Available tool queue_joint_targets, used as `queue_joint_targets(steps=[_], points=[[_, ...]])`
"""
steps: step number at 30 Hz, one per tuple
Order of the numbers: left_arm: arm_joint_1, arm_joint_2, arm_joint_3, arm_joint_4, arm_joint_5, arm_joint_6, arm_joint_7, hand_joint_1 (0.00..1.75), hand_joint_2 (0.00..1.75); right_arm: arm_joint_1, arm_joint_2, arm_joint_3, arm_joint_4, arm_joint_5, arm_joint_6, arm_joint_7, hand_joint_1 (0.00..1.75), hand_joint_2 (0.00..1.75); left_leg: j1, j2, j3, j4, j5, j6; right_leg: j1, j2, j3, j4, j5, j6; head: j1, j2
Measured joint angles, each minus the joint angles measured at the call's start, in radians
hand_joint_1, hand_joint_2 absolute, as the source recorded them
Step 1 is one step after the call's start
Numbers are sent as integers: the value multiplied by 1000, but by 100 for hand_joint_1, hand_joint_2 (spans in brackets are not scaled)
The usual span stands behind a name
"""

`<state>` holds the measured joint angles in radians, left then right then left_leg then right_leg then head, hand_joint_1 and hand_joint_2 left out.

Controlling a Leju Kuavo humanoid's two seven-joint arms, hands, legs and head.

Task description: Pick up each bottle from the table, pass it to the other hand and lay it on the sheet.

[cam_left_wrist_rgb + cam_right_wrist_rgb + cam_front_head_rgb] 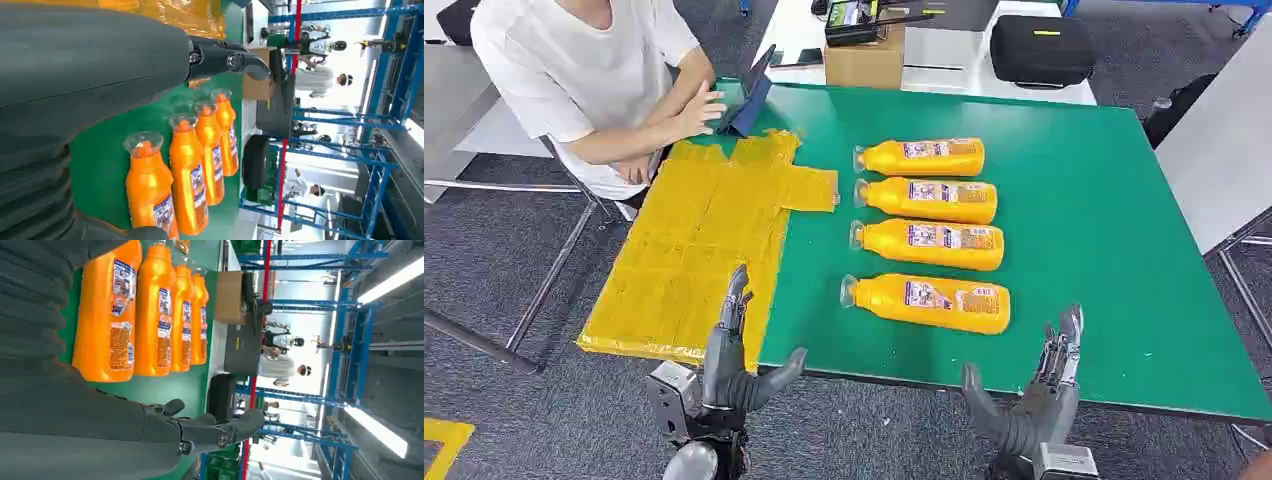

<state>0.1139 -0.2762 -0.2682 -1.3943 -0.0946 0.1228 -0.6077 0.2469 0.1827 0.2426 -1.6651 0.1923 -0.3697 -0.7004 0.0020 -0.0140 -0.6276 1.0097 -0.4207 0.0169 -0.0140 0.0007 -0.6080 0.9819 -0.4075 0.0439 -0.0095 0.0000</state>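
On the green table (1084,210), which takes up most of the head view, a yellow sheet (694,250) covers the left part, its near corner reaching the table's front edge. Right of the sheet four orange bottles lie on their sides in a row running away from the robot, clear caps toward the sheet: the nearest bottle (929,302), the second bottle (932,244), the third bottle (929,199) and the farthest bottle (922,157). None touches the sheet. At the far left corner a person (589,80) in a white shirt sits with a hand at a tablet (746,95). Beyond the table stand a cardboard box (864,62) and a black case (1042,48). The left hand (729,350) hovers over the sheet's near edge, fingers apart and empty. The right hand (1039,385) is at the table's front edge, near the nearest bottle, also spread and holding nothing.
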Motion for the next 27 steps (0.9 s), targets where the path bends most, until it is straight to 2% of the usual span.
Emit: queue_joint_targets(steps=[22, 24, 27], points=[[3, 0, -1, 0, 0, 3, 3, 0, 175, 14, 0, 3, 7, 45, -1, 19, 0, 175, 0, 0, 0, 0, 0, 0, 0, 0, 0, 0, 0, 0, 0, 0], [3, 0, 0, 0, 2, 3, 3, 0, 175, 13, 0, 2, 8, 87, 4, 47, 0, 175, 0, 0, 0, 0, 0, 0, 0, 0, 0, 0, 0, 0, 0, 0], [3, 0, 0, 0, 3, -4, 0, 0, 175, -2, -10, -2, 16, 228, -1, 117, 0, 175, 0, 0, 0, 0, 0, 0, 0, 0, 0, 0, 0, 0, 0, 0]])
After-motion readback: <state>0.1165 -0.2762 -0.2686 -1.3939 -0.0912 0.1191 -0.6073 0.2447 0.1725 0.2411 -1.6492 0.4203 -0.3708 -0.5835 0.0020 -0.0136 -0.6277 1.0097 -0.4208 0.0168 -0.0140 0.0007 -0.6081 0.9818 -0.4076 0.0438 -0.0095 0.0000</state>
